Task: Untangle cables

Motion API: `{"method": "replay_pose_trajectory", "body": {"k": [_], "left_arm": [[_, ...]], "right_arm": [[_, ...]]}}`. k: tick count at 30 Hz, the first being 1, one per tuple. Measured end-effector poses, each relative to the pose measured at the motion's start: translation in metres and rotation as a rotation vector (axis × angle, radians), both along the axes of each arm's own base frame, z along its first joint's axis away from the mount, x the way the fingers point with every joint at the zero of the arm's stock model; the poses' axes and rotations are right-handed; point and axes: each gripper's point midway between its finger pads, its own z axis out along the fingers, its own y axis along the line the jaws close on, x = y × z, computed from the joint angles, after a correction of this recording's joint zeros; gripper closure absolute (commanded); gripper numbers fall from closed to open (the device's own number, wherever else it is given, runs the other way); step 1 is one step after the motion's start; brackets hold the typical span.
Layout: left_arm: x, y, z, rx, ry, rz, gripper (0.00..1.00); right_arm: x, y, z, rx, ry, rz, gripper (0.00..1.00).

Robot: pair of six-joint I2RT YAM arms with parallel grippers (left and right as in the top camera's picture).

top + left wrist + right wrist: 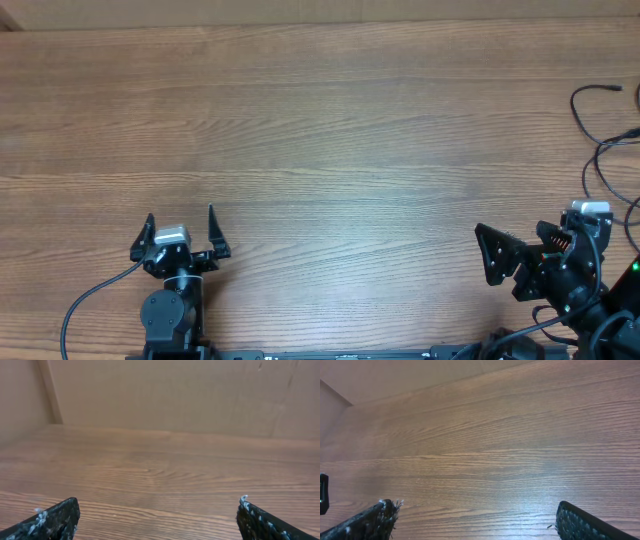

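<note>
Left pincer [181, 222] near front edge of wood surface [320, 120], left of centre, fingers spread wide, nothing between them. Left wrist view: same pincer [157, 515] over bare wood grain. Right pincer [492, 255] at front right, pointing left, spread wide, gripping nothing; right wrist view agrees [475, 515]. Cables [600, 88]: thin black cords lying loose at far right edge, beyond right pincer, partly cut off by frame, apart from both pincers.
</note>
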Motion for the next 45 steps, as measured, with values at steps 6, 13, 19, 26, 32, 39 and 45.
{"method": "replay_pose_trajectory", "body": {"k": [6, 13, 19, 26, 32, 39, 45], "left_arm": [[0.001, -0.017, -0.003, -0.007, 0.011, -0.097, 0.01], [0.001, -0.021, -0.003, -0.008, 0.012, -0.123, 0.00], [0.001, -0.021, -0.003, -0.008, 0.011, -0.123, 0.00], [0.001, -0.021, -0.003, -0.008, 0.011, -0.123, 0.00], [0.001, -0.021, -0.003, -0.008, 0.011, -0.123, 0.01], [0.001, -0.021, -0.003, -0.008, 0.011, -0.123, 0.00], [0.001, -0.021, -0.003, -0.008, 0.011, -0.123, 0.00]], "right_arm": [[0.000, 0.000, 0.000, 0.000, 0.000, 0.000, 0.00], [0.000, 0.000, 0.000, 0.000, 0.000, 0.000, 0.00], [0.000, 0.000, 0.000, 0.000, 0.000, 0.000, 0.00], [0.000, 0.000, 0.000, 0.000, 0.000, 0.000, 0.00], [0.000, 0.000, 0.000, 0.000, 0.000, 0.001, 0.00], [0.000, 0.000, 0.000, 0.001, 0.000, 0.000, 0.00], [0.000, 0.000, 0.000, 0.000, 0.000, 0.001, 0.00]]}}
